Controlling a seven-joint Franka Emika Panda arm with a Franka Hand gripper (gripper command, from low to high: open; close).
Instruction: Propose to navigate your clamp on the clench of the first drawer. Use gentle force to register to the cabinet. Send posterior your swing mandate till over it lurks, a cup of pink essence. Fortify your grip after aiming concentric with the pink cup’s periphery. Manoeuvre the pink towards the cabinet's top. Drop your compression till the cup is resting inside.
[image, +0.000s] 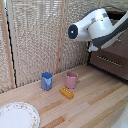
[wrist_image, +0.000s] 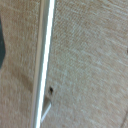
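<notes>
- The white robot arm (image: 97, 27) reaches in from the exterior view's upper right, high above the wooden tabletop (image: 95, 102), in front of the cabinet (image: 114, 52).
- The cabinet stands at the tabletop's far right corner — dark brown, with a silver bar handle (image: 108, 61) showing on its lower drawer front.
- The arm hides the upper drawer front, and the gripper cannot be made out.
- The pink cup (image: 72, 79) stands upright near the tabletop's middle, the blue cup (image: 46, 80) near it toward the left edge.
- A flat yellow block (image: 66, 93) lies just before the pink cup.
- A patterned plate (image: 17, 116) sits at the near left corner — partly cut off.
</notes>
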